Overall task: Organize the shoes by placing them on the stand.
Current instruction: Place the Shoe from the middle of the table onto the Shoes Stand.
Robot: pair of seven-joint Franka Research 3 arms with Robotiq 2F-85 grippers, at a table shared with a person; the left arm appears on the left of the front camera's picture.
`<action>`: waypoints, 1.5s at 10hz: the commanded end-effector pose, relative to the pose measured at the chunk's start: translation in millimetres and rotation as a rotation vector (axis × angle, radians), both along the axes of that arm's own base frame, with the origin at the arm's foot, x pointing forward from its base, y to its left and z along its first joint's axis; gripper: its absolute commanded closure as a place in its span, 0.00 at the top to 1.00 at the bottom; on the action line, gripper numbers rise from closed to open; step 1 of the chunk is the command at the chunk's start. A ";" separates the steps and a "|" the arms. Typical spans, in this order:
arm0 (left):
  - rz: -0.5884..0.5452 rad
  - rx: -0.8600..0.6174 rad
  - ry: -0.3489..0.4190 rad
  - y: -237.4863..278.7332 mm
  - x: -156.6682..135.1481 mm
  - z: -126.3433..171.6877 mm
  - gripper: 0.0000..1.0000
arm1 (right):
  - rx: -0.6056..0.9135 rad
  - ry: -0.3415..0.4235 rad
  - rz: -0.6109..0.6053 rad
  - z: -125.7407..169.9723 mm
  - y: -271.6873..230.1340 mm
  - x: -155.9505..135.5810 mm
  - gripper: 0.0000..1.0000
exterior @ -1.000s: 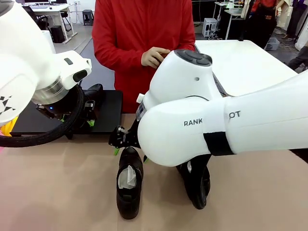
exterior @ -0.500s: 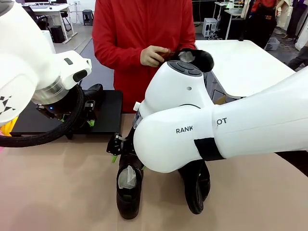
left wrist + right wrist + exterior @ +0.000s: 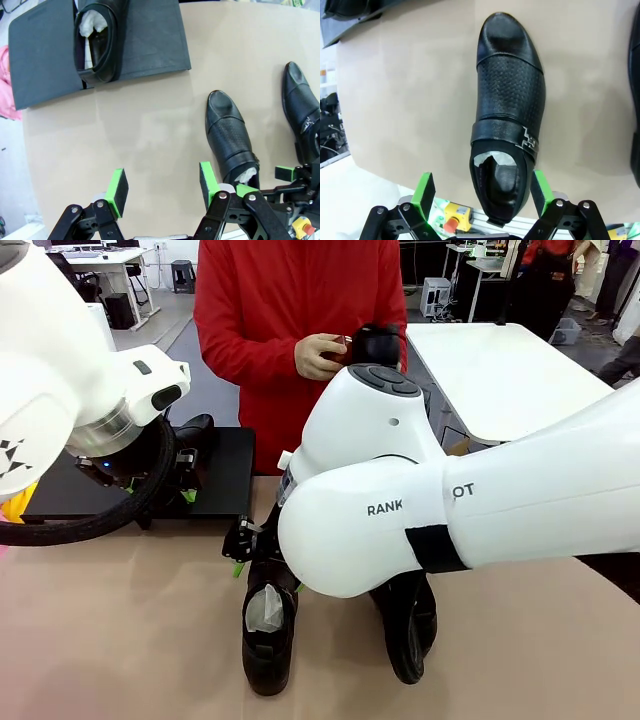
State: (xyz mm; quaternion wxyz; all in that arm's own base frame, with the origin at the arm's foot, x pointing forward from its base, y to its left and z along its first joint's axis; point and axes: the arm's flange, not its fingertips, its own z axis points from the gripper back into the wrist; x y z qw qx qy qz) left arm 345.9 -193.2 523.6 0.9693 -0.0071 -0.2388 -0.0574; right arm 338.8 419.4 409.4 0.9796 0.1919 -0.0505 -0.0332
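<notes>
The right arm [image 3: 400,510] is sitting lower and further toward picture left than a second ago, bringing the right gripper [image 3: 482,194] down around the heel of the shoe on the table [image 3: 268,640]. The person's hand [image 3: 320,355] is now holding up another shoe [image 3: 380,342], turning it so that the white paper showing a moment ago is facing away.

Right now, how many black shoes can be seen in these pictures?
4 shoes: one on the stand, one on the table at the right tool, one beside it, one in the person's hands. Arms may hide others.
</notes>
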 end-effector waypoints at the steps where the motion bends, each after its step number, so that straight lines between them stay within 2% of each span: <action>1: 0.004 -0.001 -0.001 1.1 0.5 1.0 0.74 | -0.006 -0.001 0.030 26.5 -24.4 -10.9 1.00; 3: 0.004 -0.001 -0.001 1.1 0.5 1.0 0.74 | -0.014 -0.044 0.005 57.7 -56.3 -18.0 1.00; 5: 0.004 -0.001 -0.001 1.1 0.5 1.0 0.74 | -0.057 -0.055 -0.022 82.8 -97.8 -20.0 1.00; 7: 0.004 -0.001 -0.001 1.1 0.5 1.0 0.74 | -0.132 -0.041 0.063 99.2 -154.1 -22.6 1.00; 9: 0.004 -0.001 -0.001 1.1 0.5 1.0 0.74 | -0.234 -0.035 0.096 98.6 -212.4 -14.6 1.00; 10: 0.004 -0.001 -0.001 1.1 0.5 1.0 0.74 | -0.234 -0.060 0.034 97.6 -228.9 -13.8 1.00; 11: 0.004 -0.001 -0.001 1.1 0.5 1.0 0.74 | -0.180 -0.016 0.062 99.3 -188.8 -18.5 1.00; 13: 0.004 -0.001 -0.001 1.1 0.5 1.0 0.74 | -0.180 -0.016 0.062 99.3 -188.8 -18.5 1.00; 14: 0.004 -0.001 -0.001 1.1 0.5 1.0 0.74 | -0.208 -0.018 0.059 97.4 -211.4 -18.3 1.00; 15: 0.004 -0.001 -0.001 1.1 0.5 1.0 0.74 | -0.322 -0.007 0.071 94.7 -233.1 -10.6 1.00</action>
